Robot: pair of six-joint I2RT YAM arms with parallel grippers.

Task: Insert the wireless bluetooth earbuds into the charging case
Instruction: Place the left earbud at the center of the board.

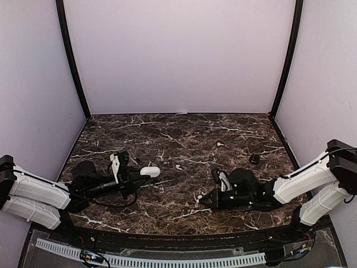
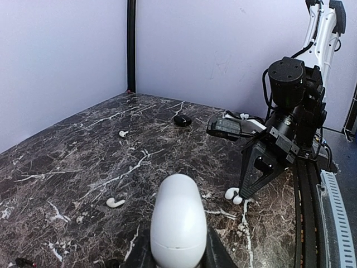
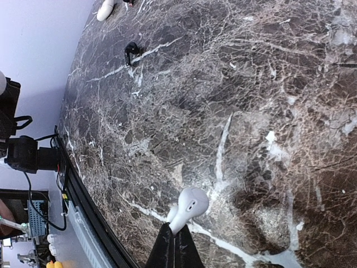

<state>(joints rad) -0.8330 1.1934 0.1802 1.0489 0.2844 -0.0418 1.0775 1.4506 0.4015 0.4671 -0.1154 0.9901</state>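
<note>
L pincer point(image 1: 139, 173) is gripping the white charging case point(image 2: 178, 220), lid shut. R pincer point(image 3: 175, 241) is sitting fully closed, tips touching one earbud point(image 3: 189, 205) on the counter point(image 1: 184, 139).

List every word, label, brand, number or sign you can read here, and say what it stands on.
None can be read.
The white charging case in the left claw is blank.
The earbud at the right claw tip shows no print.
The gear beyond the table edge is too blurred to read.
</note>
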